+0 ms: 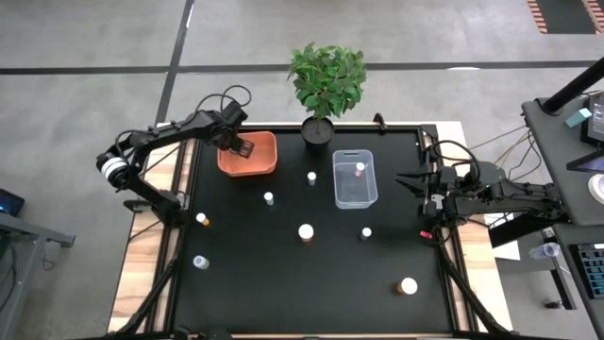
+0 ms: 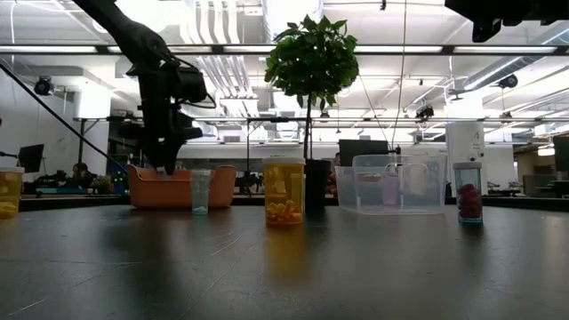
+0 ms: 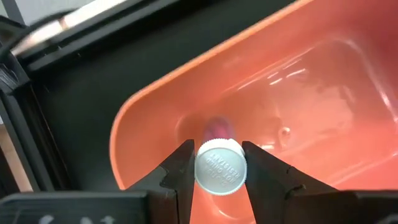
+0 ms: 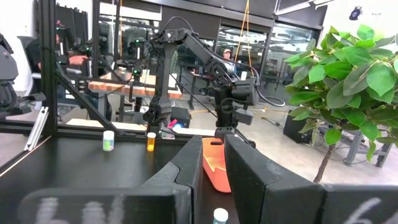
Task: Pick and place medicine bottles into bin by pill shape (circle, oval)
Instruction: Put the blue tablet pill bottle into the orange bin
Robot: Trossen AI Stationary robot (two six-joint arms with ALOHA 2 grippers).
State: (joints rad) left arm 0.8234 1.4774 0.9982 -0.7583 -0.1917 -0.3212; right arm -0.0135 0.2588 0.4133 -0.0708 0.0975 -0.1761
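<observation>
My left gripper is over the orange bin at the table's far left, shut on a small bottle with a white cap and pink contents. In the low view it reaches down to the bin's rim. My right gripper waits open at the table's right edge, empty. Several small bottles stand upright on the black table, among them one at the middle and one near right. Another bottle is inside the clear bin. My left gripper pinches the bottle between its two fingers, one on each side of the white cap's rim. The fingers come from above, pointing down. The bottle is upright, cap up, its body inside the orange bin; whether its base touches the bin's floor I cannot tell.
A potted green plant stands at the table's far edge between the two bins. More bottles stand at the left and near left. The black table top is framed by metal rails.
</observation>
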